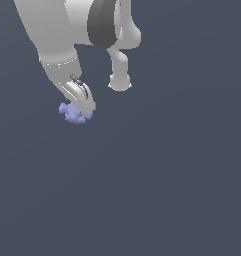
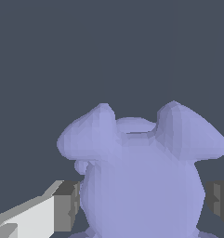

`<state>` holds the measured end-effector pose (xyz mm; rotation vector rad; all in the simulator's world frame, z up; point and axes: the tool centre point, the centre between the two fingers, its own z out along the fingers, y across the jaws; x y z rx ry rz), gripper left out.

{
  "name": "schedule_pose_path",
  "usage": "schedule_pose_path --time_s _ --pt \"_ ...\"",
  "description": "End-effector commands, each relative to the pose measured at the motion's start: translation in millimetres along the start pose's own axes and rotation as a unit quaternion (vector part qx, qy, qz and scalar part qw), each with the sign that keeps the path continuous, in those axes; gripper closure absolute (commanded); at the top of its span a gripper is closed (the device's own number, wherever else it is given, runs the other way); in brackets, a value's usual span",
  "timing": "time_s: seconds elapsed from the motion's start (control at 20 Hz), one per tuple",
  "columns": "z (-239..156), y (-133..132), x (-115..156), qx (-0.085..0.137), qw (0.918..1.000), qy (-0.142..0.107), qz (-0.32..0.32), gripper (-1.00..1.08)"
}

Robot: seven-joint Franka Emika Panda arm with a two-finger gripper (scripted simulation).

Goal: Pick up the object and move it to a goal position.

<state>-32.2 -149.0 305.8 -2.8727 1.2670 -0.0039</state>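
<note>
A uniform slate-grey surface (image 1: 162, 190) fills the background of both views, with no edges, walls or goal marker visible. In the exterior view the Panda arm (image 1: 52, 35) descends from the upper left of the frame, and its gripper (image 1: 81, 107) sits directly over the periwinkle-blue knobbly blob (image 1: 72, 113), which lies left of centre in the upper half of the frame and shows only around the gripper's lower edge. The wrist view shows the blob (image 2: 141, 181) filling the lower centre of the picture, two rounded lobes spreading sideways above a fuller body, so its broadest span runs roughly along the line joining the fingers. One grey finger pad (image 2: 67, 207) stands just beside the blob on one flank and the other pad (image 2: 220, 200) on the opposite flank; the blob therefore lies squarely between the jaws. Whether the pads actually press on it cannot be told, as a thin dark gap may remain on each side. By judgement, the grasp is at or near closure, and lifting is the step to come.
</note>
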Motion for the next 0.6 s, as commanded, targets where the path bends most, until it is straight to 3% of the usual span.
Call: schedule_pose_path --time_s 0.0,0.55 --pt "-12 4 9 -0.001 1.0000 -0.001 -0.001 1.08" --pt "-31 11 27 -0.001 1.0000 -0.001 -0.001 1.08"
